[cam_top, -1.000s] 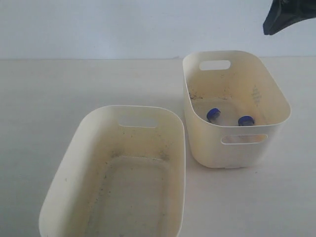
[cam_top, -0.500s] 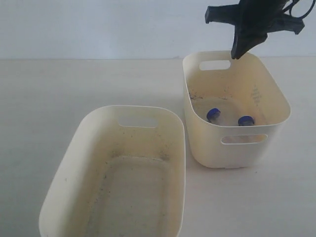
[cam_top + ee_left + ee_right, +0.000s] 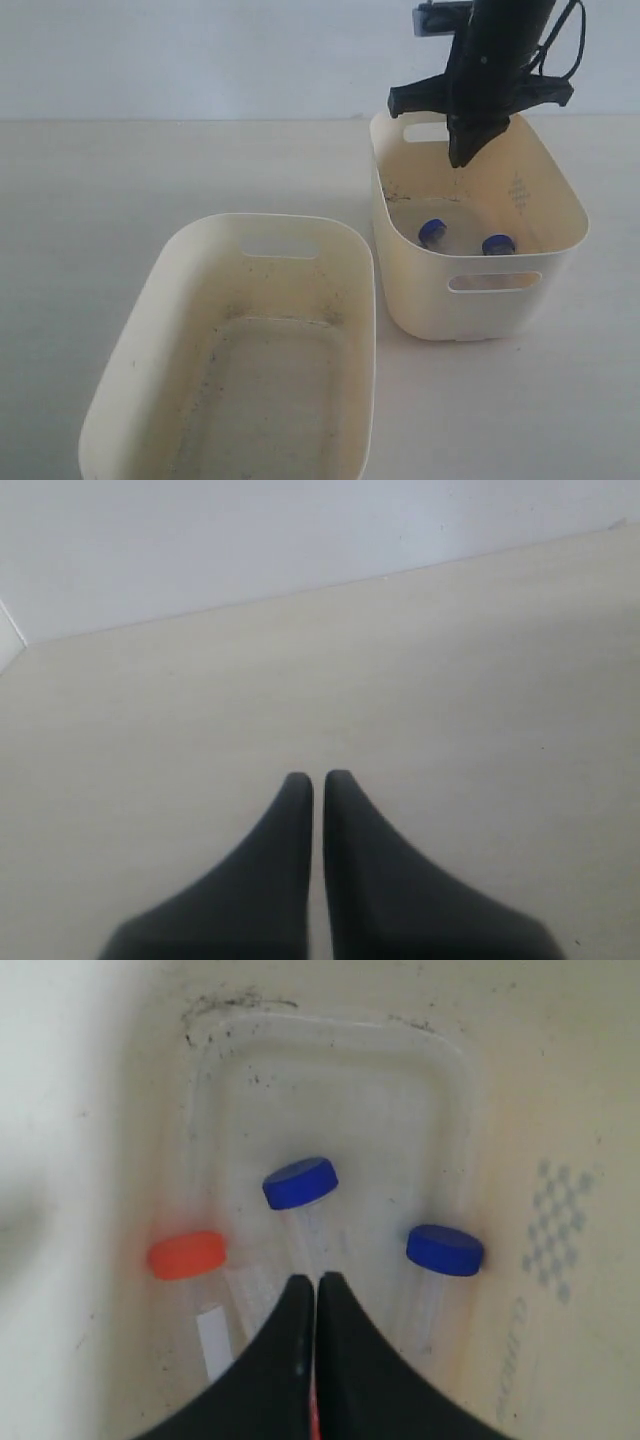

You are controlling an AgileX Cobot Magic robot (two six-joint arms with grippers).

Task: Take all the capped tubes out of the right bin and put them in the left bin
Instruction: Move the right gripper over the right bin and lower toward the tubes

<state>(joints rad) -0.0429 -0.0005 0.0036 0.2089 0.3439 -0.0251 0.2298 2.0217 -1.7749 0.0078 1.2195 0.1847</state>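
Counting four capped tubes (image 3: pixel 300 1230) in the right bin (image 3: pixel 480 310): two blue caps (image 3: pixel 300 1182), one orange cap, one red cap, the orange and red showing only in the right wrist view. Right gripper (image 3: pixel 458 160) hangs above, fingers pressed together; left gripper (image 3: pixel 317 775) fingers nearly touching over table (image 3: pixel 400 680); one left bin (image 3: pixel 150 300) alongside

A laboratory-style robot test bench is indicated. A plain pale tabletop (image 3: pixel 100 180) is set against a bare white wall (image 3: pixel 200 50). Only 2 cream plastic tubs are laid out on it, the left bin (image 3: pixel 270 217) and the right bin (image 3: pixel 430 300). 4 screw-lidded capped tubes (image 3: pixel 300 1185) of sample type are seen in the right bin, under a black robot arm (image 3: pixel 490 70).
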